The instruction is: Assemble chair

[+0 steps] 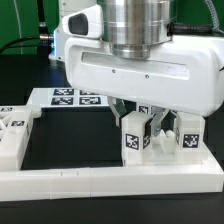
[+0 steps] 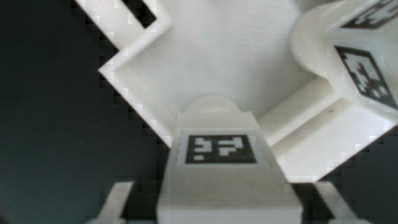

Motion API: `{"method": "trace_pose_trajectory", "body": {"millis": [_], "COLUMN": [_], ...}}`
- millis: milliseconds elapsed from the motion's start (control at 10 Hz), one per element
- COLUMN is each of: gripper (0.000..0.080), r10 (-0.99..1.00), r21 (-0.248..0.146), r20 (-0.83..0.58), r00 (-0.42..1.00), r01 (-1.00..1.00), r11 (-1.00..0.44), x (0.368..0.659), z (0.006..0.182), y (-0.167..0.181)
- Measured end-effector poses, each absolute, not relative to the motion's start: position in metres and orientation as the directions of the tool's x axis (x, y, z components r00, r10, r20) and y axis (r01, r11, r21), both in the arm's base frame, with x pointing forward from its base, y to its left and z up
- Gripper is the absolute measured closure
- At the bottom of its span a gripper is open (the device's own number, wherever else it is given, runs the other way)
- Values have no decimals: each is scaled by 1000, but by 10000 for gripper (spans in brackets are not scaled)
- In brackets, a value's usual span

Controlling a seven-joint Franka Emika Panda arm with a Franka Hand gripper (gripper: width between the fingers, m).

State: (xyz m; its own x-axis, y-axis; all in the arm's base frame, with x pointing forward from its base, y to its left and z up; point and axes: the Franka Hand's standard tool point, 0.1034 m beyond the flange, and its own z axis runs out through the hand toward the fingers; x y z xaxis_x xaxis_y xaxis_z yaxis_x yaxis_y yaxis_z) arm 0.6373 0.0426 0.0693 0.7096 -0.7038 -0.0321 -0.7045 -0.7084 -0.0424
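Note:
The chair is in loose white parts. One upright white block with a black-and-white tag [image 2: 222, 148] stands between my fingers, and my gripper [image 2: 222, 203] is shut on its sides. In the exterior view the gripper [image 1: 141, 120] hangs under the wrist over that block [image 1: 134, 140], close to the front rail. A second tagged block [image 1: 188, 136] stands just to the exterior view's right; it also shows in the wrist view [image 2: 363, 62]. Beyond the held block lies a broad white slab part [image 2: 210, 60]. More tagged parts [image 1: 14, 136] lie at the exterior view's left.
The marker board [image 1: 68, 97] lies flat behind the gripper. A long white L-shaped rail [image 1: 110, 181] runs along the front and up the right side, close to the blocks. The table top is black.

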Motion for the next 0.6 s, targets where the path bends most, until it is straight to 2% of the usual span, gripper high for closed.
{"method": "trace_pose_trajectory", "body": {"millis": [100,200,300,400,600], "gripper": [345,345,198,164,152], "r10": [-689,-667,-644,-612,-409], "r21": [-43,-43,-44,-46,-50], "r20": [-31,-30,-30,-27,-10], "r00": [724,744,765,790,912], "r01": [-690,-668,-645,-613,-409], "r11": [-723,-743,-763,-789,-911], "x": [637,637,637,637,638], "z": [69,69,70,70,69], "y": [42,42,43,43,42]}}
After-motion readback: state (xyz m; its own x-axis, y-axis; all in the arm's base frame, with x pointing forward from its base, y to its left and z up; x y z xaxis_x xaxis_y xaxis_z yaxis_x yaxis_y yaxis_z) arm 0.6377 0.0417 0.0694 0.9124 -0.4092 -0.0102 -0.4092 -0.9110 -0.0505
